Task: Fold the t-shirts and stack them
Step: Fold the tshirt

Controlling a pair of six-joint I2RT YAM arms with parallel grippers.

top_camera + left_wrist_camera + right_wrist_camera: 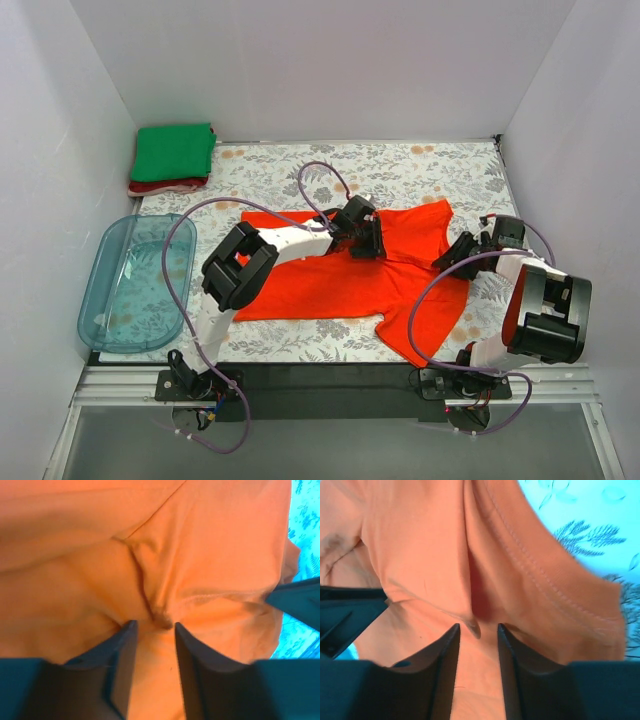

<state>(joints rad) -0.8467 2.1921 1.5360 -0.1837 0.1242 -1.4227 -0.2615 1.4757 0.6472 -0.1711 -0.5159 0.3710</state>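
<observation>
The orange-red t-shirt lies spread across the middle of the table, one sleeve toward the front right. My left gripper sits on its upper middle; in the left wrist view its jaws stand partly open with a loose ridge of the shirt's cloth between the tips. My right gripper is at the shirt's right edge; in the right wrist view its jaws are parted around a loose fold of the cloth near a stitched hem. A green folded shirt lies on a dark red one at the back left.
A clear blue plastic tub stands at the left edge of the table. White walls close in the left, back and right sides. The floral tablecloth shows bare behind the shirt and at the right in the right wrist view.
</observation>
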